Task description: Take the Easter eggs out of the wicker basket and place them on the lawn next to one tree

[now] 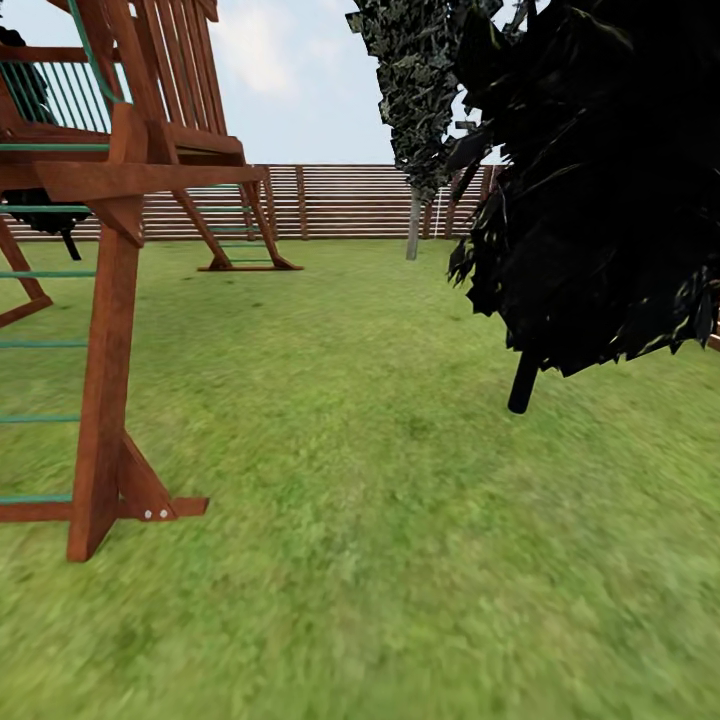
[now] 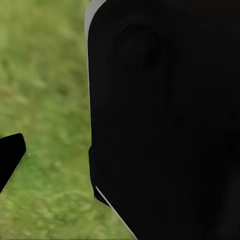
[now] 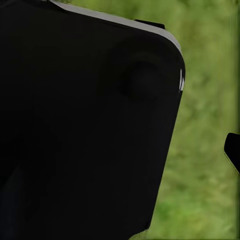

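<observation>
Easter eggs and the wicker basket aren't visible in these frames, so where they sit can't be told; judging by that, the robot is likely in transit across the garden, either hunting for the basket or heading somewhere with it out of frame. Head view: the lawn (image 1: 380, 520) fills the lower part, short green grass with yellowish patches, bare in the middle. At the left a wooden play frame (image 1: 105, 330) stands on the grass, reddish-brown post with diagonal brace at its foot and green rungs to the side, a second ladder leg farther back. At the right a near tree (image 1: 600, 190) hangs a mass of black-green angular leaf planes over a short dark trunk stub that meets the grass; behind it a second tree (image 1: 413, 222) with thin grey trunk stands near the brown slat fence (image 1: 340, 200) closing the yard. Either tree would serve as a drop spot, the near one being close. Left wrist view: a big black robot body panel (image 2: 165, 130) blocks most of the frame, grass beside it, and a dark tip at the edge; right wrist view much the same, black panel (image 3: 85, 125) with grass beyond. Arms look tucked against the body, sensible for driving. Pincer state on either side: cannot tell, fingers not clearly shown, nothing seen held.
</observation>
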`<state>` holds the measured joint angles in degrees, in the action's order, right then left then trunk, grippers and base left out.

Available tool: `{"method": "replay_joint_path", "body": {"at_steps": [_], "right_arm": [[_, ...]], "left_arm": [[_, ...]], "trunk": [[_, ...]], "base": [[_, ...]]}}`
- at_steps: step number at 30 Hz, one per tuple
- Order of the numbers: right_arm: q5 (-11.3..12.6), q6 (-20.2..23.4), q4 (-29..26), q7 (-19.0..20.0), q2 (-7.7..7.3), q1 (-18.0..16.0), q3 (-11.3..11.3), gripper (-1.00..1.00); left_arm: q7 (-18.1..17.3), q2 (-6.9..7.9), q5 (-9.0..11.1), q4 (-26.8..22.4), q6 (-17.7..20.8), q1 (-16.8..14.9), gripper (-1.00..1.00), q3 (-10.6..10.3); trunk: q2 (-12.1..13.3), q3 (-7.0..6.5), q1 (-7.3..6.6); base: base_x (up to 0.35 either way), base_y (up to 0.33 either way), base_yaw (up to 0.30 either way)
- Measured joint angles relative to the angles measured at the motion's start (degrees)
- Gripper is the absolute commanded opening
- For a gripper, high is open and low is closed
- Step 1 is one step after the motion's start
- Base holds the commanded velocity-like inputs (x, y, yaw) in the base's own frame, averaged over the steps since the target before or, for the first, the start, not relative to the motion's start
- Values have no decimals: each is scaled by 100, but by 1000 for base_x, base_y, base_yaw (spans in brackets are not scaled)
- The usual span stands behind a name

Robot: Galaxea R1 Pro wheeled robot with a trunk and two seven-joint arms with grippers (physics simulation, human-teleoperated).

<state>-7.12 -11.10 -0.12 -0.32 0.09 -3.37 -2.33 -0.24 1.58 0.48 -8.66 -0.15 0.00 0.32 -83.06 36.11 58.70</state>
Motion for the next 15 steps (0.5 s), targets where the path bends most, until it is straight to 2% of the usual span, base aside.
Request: {"method": "replay_joint_path", "body": {"at_steps": [15], "right_arm": [[2, 0, 0, 0, 5, 0, 2, 100]], "left_arm": [[0, 0, 0, 0, 1, 0, 100, 0]], "trunk": [[0, 0, 0]], "base": [[323, 0, 0]]}}
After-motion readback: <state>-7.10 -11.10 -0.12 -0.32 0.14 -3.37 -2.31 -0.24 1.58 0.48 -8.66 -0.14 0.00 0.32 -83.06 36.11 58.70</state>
